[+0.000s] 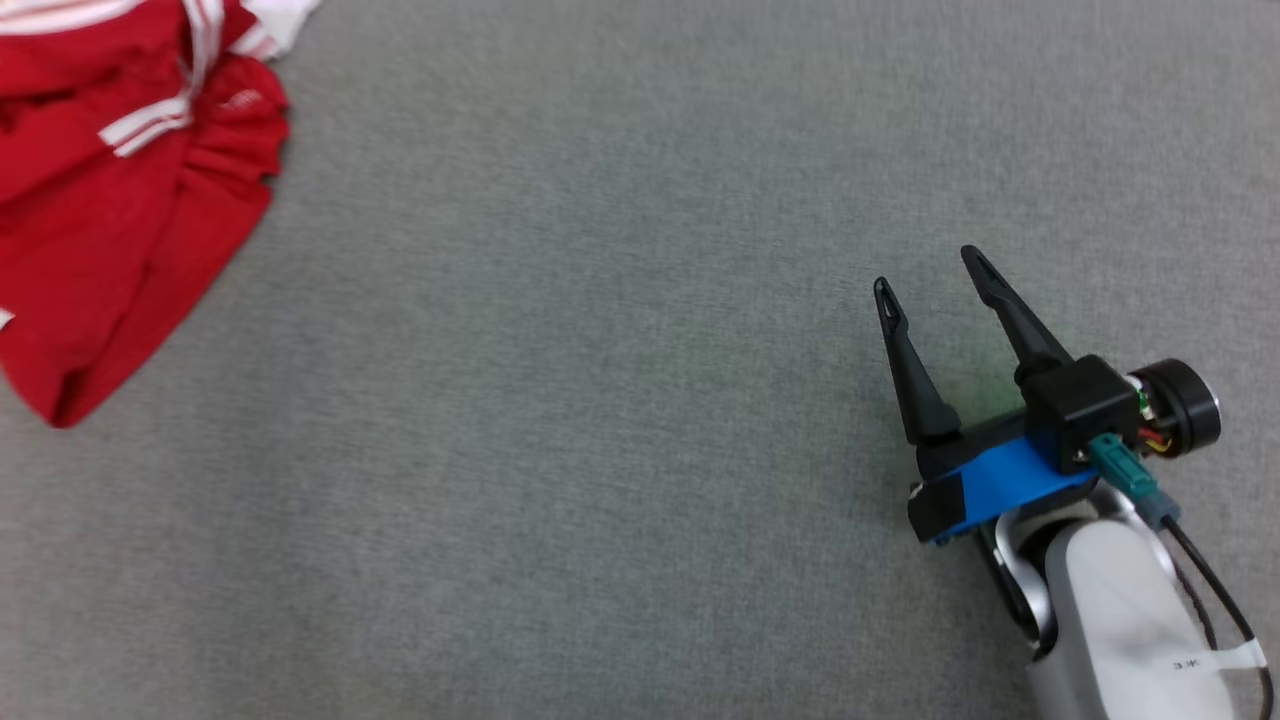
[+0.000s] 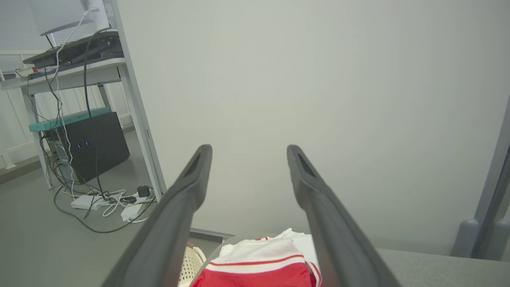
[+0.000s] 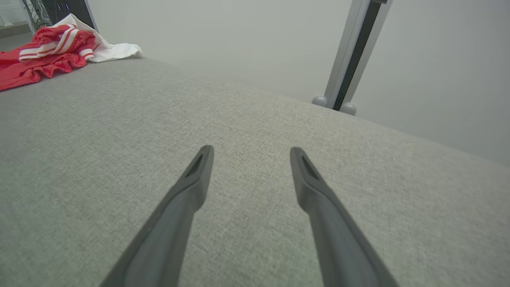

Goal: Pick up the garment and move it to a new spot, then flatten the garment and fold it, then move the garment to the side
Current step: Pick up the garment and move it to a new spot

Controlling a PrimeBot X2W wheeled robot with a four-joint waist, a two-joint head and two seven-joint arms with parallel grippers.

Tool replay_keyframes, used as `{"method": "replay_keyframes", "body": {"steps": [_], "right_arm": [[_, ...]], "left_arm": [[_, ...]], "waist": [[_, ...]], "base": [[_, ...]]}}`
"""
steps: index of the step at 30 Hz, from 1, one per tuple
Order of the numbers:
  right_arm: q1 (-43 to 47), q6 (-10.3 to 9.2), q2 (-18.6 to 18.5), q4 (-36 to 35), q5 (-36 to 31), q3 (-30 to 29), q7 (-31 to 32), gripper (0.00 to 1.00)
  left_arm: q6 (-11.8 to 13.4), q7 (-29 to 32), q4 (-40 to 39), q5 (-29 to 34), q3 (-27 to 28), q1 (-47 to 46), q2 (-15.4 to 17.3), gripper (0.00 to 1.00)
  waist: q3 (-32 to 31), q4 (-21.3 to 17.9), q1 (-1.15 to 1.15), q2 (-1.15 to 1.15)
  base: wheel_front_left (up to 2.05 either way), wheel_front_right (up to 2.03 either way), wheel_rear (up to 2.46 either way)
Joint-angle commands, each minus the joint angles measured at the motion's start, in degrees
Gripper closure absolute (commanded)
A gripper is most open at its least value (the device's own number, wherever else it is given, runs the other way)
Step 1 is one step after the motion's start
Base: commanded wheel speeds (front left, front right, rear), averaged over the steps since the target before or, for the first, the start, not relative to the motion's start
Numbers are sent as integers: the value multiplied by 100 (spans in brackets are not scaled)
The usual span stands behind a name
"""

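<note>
Looking near to far on the head view: right gripper [image 1: 928, 272] is lower right, above the grey fabric table [image 1: 600, 450]. Both dark fingers are spread wide with nothing between them and nothing held. There's a blue bracket [image 1: 1010, 478] at the finger base, a teal connector [image 1: 1120, 470] and a black cable [image 1: 1215, 590] at the wrist. The pale forearm [image 1: 1130, 620] exits at the bottom edge. Tips point up the view, tilted slightly left, over bare cloth.

The garment [image 1: 120, 200] is well apart from it, at the upper left corner. It's red with white stripes, crumpled and lying on the table, cut off by the frame's top and left edges. A white part shows at its far end.

Right wrist view: same wide-apart fingers over bare table. The garment [image 3: 44, 59] is far off at top left, near the table's far edge, with the white part toward the wall. A metal post [image 3: 350, 52] stands beyond the table on the right.

Left wrist view: left gripper [image 2: 248, 148] is fully spread and empty, aimed at the white wall panel [image 2: 318, 99]. The garment [image 2: 259, 271] shows low between the fingers at the bottom edge, on the table corner. Can't tell the height gap. A white lattice basket [image 2: 193, 263] sits just beside that corner, lower down. Further left there are power strips [image 2: 85, 201] and loose cables on the floor. Behind them is a black computer tower [image 2: 95, 145] under a desk [image 2: 71, 73].
</note>
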Motion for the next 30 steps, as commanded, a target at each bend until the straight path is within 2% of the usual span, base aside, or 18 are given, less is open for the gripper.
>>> {"method": "replay_keyframes", "body": {"steps": [1, 6, 11, 19, 20, 21, 22, 23, 24, 25, 30], "right_arm": [[-89, 0, -10, -72, -25, 7, 18, 0], [-139, 0, -13, -518, -205, -13, 188, 0], [-155, 0, -13, -749, -194, -12, 287, 0], [-130, -1, -24, -780, -132, -115, 242, 0], [-127, -1, -25, -763, -131, -129, 223, 0], [-124, -1, -26, -744, -117, -139, 199, 0], [-126, -1, -26, -721, -91, -138, 192, 0], [-129, -1, -25, -701, -69, -120, 175, 0], [-130, 0, -21, -674, -38, -95, 152, 0], [-128, 0, -19, -647, -6, -65, 137, 0], [-169, 0, -17, -494, 122, 17, 51, 0]], "left_arm": [[-15, 20, 46, -14, -13, -29, -27, 0], [-129, 553, 967, -158, -322, -626, -54, 0], [-178, 717, 1913, -179, -544, -937, -113, 0], [-117, 167, 2968, -138, -584, -1436, -54, 0], [-128, 90, 3054, -152, -584, -1500, -51, 11], [-139, 19, 3123, -159, -582, -1557, -46, 42], [-157, -43, 3198, -185, -579, -1614, -38, 57], [-172, -96, 3256, -211, -584, -1653, -31, 65], [-188, -131, 3315, -234, -593, -1685, -27, 85], [-201, -165, 3369, -264, -606, -1714, -17, 100], [-259, -241, 3543, -380, -691, -1787, 142, 100]], "waist": [[82, 23, -2, 0], [623, -146, -2, 0], [999, -269, -2, 0], [1220, -365, -2, 0], [1212, -365, -2, 0], [1195, -362, -2, 0], [1170, -359, -2, 0], [1140, -355, -2, 0], [1104, -352, -2, 0], [1069, -353, -2, 0], [871, -389, -2, 0]], "base": [[0, 0, 0], [0, 0, 0], [0, 0, 0], [0, 0, 0], [0, 0, 0], [0, 0, 0], [0, 0, 0], [0, 0, 0], [0, 0, 0], [0, 0, 0], [0, 0, 0]]}}
